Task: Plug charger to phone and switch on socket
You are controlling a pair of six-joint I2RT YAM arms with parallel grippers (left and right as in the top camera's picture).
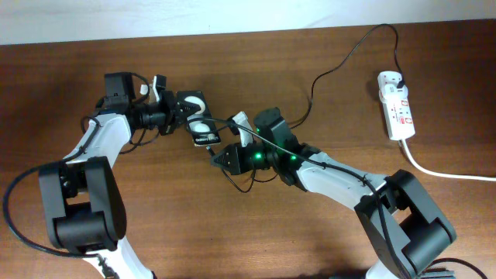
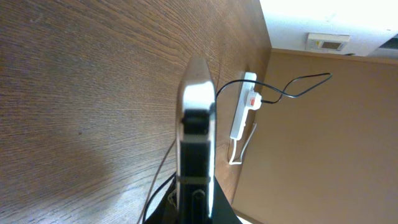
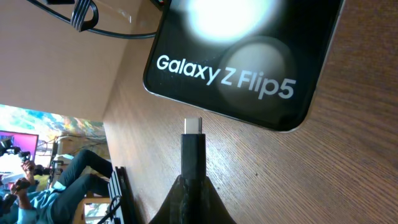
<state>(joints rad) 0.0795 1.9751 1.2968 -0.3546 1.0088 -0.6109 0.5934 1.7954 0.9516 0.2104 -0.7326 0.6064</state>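
**Not yet plugged in**

The left gripper (image 1: 180, 114) clamps the small black rectangular phone (image 1: 205, 133); the right gripper (image 1: 218, 158) pinches the thin black charger cable (image 3: 193, 152) — metal tip at the phone's 6 o'clock, not touching. The narrow white socket strip (image 1: 395, 105) lies at 2 o'clock on the wooden table (image 1: 194, 232).

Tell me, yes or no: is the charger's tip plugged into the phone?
No. In the right wrist view the tip of the charger sits short of the phone, with bare table between them.

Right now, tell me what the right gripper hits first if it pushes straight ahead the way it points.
The phone. The right gripper holds the charger tip aimed at the phone's bottom edge, with a small gap between; whether it lines up with the port is unclear.
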